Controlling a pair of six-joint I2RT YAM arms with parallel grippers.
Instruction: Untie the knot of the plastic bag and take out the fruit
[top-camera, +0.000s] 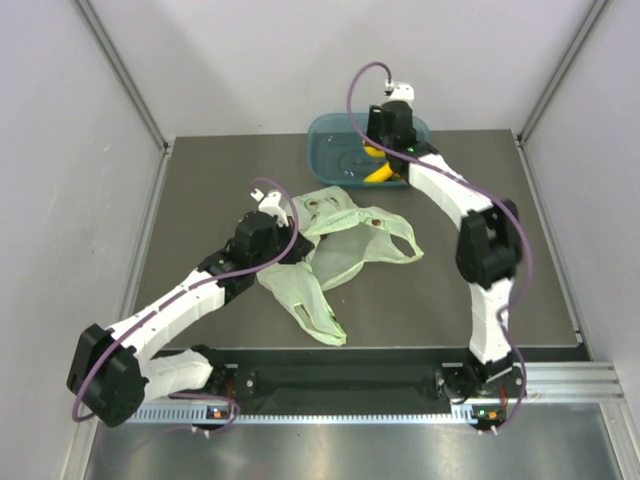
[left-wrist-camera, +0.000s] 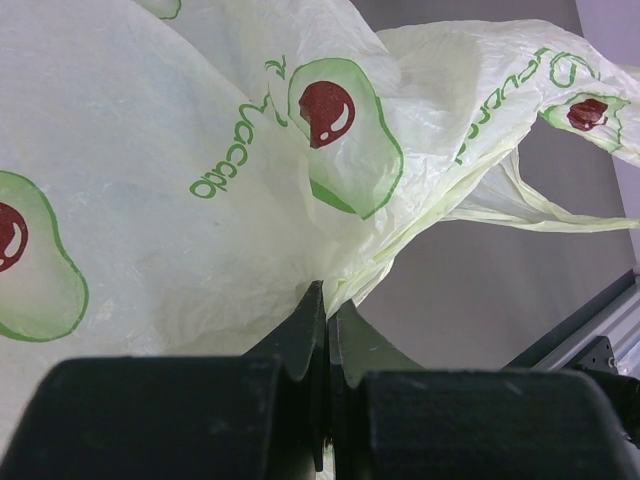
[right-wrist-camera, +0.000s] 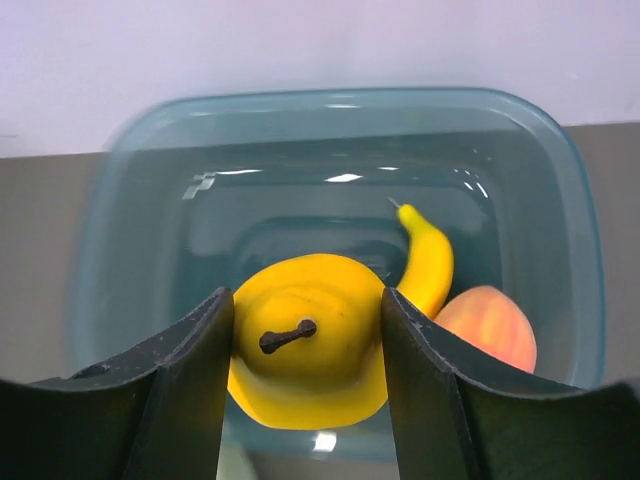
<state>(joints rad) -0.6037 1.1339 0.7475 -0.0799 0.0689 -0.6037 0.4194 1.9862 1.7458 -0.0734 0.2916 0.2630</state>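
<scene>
The pale green plastic bag (top-camera: 345, 245) hangs limp from my left gripper above the dark table, its handle strips (left-wrist-camera: 540, 215) loose; no knot shows. It carries avocado prints (left-wrist-camera: 335, 130). My left gripper (top-camera: 285, 245) is shut on a fold of the bag (left-wrist-camera: 200, 150), jaws pressed together (left-wrist-camera: 327, 295). My right gripper (top-camera: 385, 160) hangs over the teal tub (top-camera: 325, 135) and is shut on a yellow round fruit (right-wrist-camera: 310, 350), fingers touching both its sides (right-wrist-camera: 305, 295). A yellow banana (right-wrist-camera: 428, 265) and an orange-red peach (right-wrist-camera: 490, 325) lie in the tub (right-wrist-camera: 340, 100). No grapes show.
The teal tub stands at the table's far edge, against the back wall. White walls with metal rails enclose the table left and right. An aluminium rail (top-camera: 560, 380) runs along the near edge by the arm bases.
</scene>
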